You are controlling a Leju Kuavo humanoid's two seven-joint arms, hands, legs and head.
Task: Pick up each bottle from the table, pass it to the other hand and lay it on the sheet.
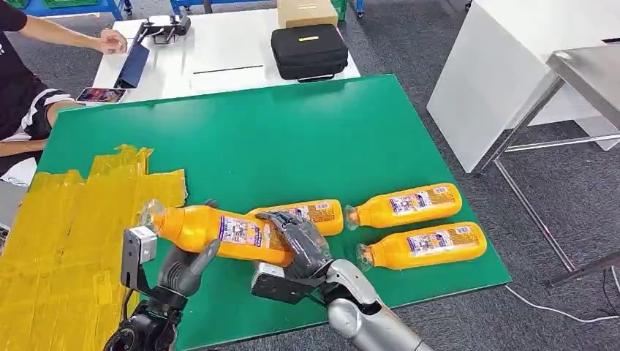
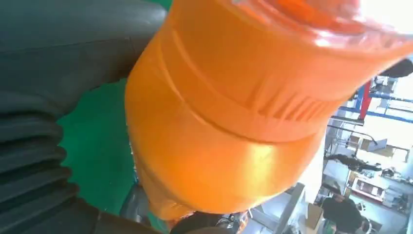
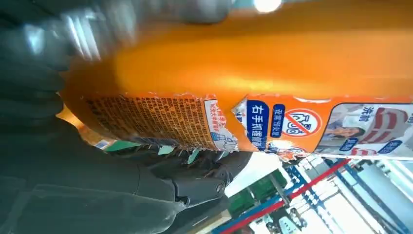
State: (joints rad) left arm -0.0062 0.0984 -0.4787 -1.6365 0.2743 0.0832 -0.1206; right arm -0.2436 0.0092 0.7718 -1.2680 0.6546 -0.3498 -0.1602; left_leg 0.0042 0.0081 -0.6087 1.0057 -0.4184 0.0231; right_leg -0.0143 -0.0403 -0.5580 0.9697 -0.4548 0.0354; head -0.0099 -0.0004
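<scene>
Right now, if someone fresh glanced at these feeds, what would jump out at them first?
The orange bottle held in the air between both hands over the green table: the right hand grips its base end, and the left hand is under its neck end. Three more orange bottles lie on the table just beyond and to the right, and the crinkled yellow sheet covers the table's left side.

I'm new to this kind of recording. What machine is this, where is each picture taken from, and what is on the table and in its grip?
It is a humanoid robot. The wide picture is from its head; the two close-ups are from cameras at its wrists. The right robot hand grips an orange bottle by its base end, above the green table. The left robot hand is at the neck end, mid-handover. Three more bottles lie on the table. The yellow sheet waits on the left.
</scene>
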